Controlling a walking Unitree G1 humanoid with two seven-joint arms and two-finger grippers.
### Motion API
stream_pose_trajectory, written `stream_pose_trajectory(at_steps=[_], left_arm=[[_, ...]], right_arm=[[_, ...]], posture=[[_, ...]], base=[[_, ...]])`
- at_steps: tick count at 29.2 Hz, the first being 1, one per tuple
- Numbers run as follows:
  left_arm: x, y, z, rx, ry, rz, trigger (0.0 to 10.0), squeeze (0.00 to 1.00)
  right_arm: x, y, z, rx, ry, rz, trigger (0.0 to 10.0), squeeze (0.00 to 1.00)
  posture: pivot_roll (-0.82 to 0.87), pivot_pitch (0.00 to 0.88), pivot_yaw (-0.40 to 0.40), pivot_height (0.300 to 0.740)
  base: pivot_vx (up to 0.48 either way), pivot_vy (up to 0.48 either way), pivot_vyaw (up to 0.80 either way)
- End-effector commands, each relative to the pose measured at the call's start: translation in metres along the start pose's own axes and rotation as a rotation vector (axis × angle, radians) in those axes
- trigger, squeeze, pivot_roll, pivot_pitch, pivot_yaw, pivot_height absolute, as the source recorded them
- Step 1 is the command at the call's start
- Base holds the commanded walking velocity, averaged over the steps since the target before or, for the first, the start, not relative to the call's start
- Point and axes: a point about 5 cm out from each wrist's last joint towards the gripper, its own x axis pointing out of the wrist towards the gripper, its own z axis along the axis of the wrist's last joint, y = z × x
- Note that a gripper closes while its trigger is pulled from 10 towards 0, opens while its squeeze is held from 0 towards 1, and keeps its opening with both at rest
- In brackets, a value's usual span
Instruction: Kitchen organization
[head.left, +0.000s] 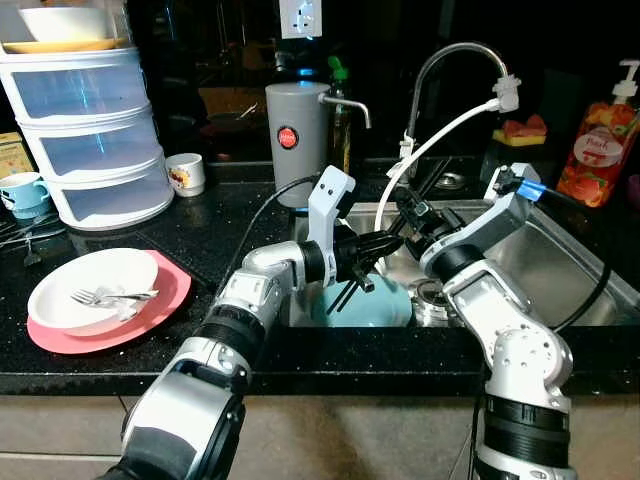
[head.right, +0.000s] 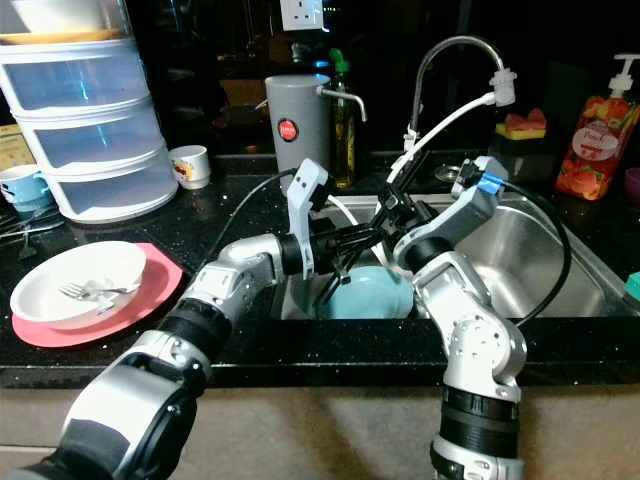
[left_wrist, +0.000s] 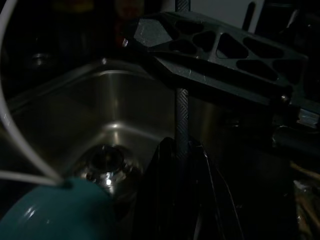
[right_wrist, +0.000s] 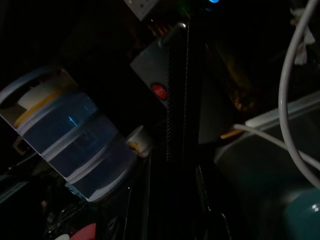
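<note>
Over the steel sink my two grippers meet above a teal bowl lying in the basin. The left gripper is shut on dark chopsticks, whose ends hang down toward the bowl. The right gripper reaches in from the right and closes on the same chopsticks. In the left wrist view a thin ridged chopstick rises from between my fingers and passes behind the right gripper's lattice finger. The right wrist view has the ridged chopstick running up its middle.
A white bowl with a fork sits on a pink plate on the left counter. Behind it stand a plastic drawer tower, a small cup and a teal mug. A grey dispenser, the faucet and a soap bottle line the back.
</note>
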Motion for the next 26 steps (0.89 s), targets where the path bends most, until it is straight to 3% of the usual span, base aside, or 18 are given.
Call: stream_pose_trajectory(at_steps=[1,3,4,6,7,10,11,14,15,19,20,21,22,26], left_arm=[[-0.004,0.006,0.003,0.021,0.003,0.052,10.0,0.00],[-0.004,0.007,0.002,0.022,0.002,0.058,10.0,0.00],[-0.004,0.007,0.002,0.026,0.004,0.065,10.0,1.00],[-0.004,0.006,0.002,0.030,0.004,0.065,10.0,1.00],[-0.006,0.007,0.004,0.030,-0.014,0.065,10.0,0.00],[-0.009,0.008,0.007,0.029,-0.039,0.072,10.0,0.00],[-0.015,0.008,0.011,0.033,-0.072,0.067,10.0,0.00],[-0.033,-0.006,0.021,0.034,-0.156,-0.021,10.0,0.00],[-0.033,-0.006,0.021,0.034,-0.156,-0.021,10.0,0.00],[-0.057,-0.036,0.022,0.015,-0.193,-0.116,10.0,0.00],[-0.062,-0.042,0.020,0.008,-0.190,-0.117,10.0,0.00],[-0.062,-0.042,0.020,0.008,-0.190,-0.117,10.0,0.00],[-0.069,-0.048,0.016,-0.010,-0.188,-0.105,10.0,0.00],[-0.082,-0.058,0.009,-0.057,-0.181,-0.067,10.0,0.00]], right_arm=[[0.000,-0.003,-0.005,-0.027,0.022,-0.015,0.0,0.00],[0.001,-0.005,-0.008,-0.032,0.029,-0.026,0.0,0.00],[0.003,-0.007,-0.010,-0.038,0.034,-0.040,0.0,0.00],[0.004,-0.009,-0.013,-0.045,0.038,-0.053,0.0,0.00],[0.008,-0.013,-0.014,-0.055,0.034,-0.077,0.0,0.00],[0.012,-0.018,-0.014,-0.083,0.018,-0.116,0.0,0.00],[0.016,-0.024,-0.014,-0.106,-0.008,-0.158,10.0,0.00],[0.023,-0.035,-0.016,-0.180,-0.073,-0.246,10.0,0.00],[0.023,-0.035,-0.016,-0.180,-0.073,-0.246,10.0,0.00],[0.027,-0.038,-0.034,-0.290,-0.041,-0.265,10.0,0.00],[0.027,-0.038,-0.039,-0.327,-0.025,-0.258,10.0,0.15],[0.027,-0.038,-0.039,-0.327,-0.025,-0.258,10.0,0.15],[0.027,-0.037,-0.046,-0.365,-0.008,-0.242,10.0,1.00],[0.026,-0.037,-0.055,-0.460,0.000,-0.225,10.0,1.00]], posture=[[0.00,0.020,-0.001,0.740],[0.00,0.017,-0.003,0.740],[0.00,0.015,-0.005,0.740],[0.01,0.014,-0.008,0.740],[0.01,0.013,-0.010,0.740],[0.01,0.013,-0.012,0.740],[0.02,0.015,-0.015,0.740],[0.04,0.016,-0.023,0.740],[0.04,0.016,-0.023,0.740],[0.06,0.016,-0.032,0.740],[0.06,0.018,-0.033,0.740],[0.06,0.018,-0.033,0.740],[0.07,0.022,-0.035,0.740],[0.07,0.026,-0.036,0.740]], base=[[0.000,0.000,0.00],[0.000,0.000,0.00],[0.000,0.000,0.00],[0.000,0.000,0.00],[0.000,0.000,0.00],[0.000,0.000,0.00],[0.000,0.000,0.00],[0.000,0.000,0.00],[0.000,0.000,0.00],[0.000,0.000,0.00],[0.000,0.000,0.00],[0.000,0.000,0.00],[0.000,0.000,0.00],[0.000,0.000,0.00]])
